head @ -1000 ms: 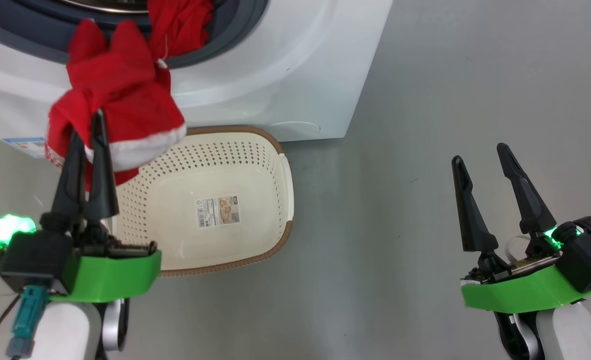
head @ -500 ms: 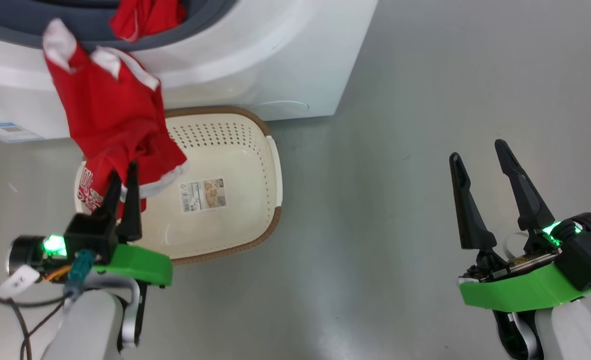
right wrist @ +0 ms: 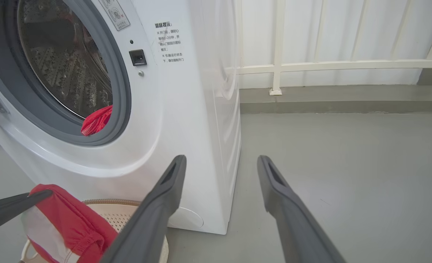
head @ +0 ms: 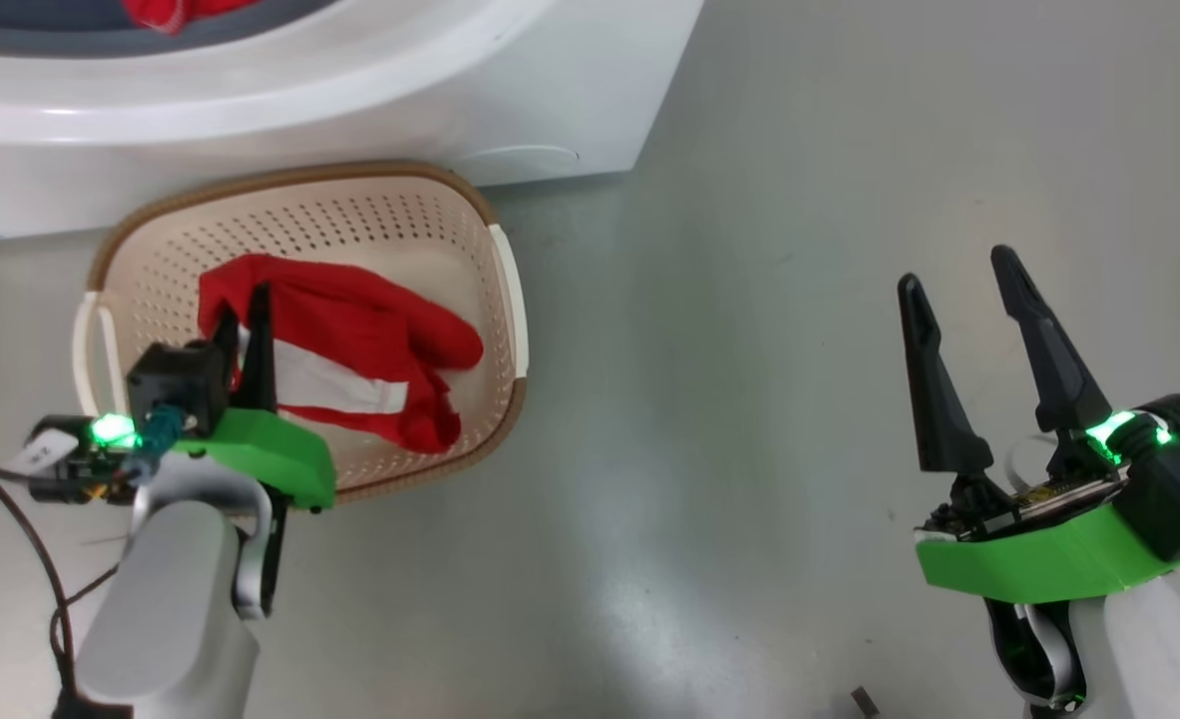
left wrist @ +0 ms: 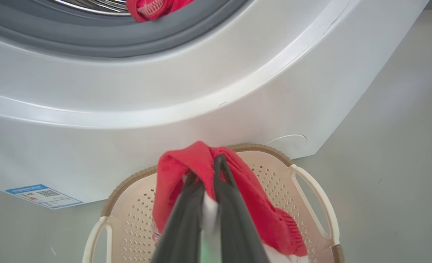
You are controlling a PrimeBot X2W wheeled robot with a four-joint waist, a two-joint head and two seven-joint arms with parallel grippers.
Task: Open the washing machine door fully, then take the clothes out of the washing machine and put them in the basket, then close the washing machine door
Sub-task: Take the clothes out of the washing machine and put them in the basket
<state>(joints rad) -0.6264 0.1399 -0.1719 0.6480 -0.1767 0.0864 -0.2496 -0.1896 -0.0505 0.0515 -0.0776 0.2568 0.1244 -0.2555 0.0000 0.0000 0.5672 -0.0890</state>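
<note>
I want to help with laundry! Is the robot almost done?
About halfway. Done: the washing machine stands open. In hand: the left tool grips one red garment inside the basket. Left: letting go, fetching the second red garment from the machine's opening, then shutting it.

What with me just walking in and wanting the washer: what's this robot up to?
It's unloading laundry. The left gripper is shut on a red garment and holds it down inside the basket in front of the washing machine, not yet released. Another red piece lies in the machine's opening, waiting to come out. The right gripper hangs open over the floor, holding nothing.
</note>
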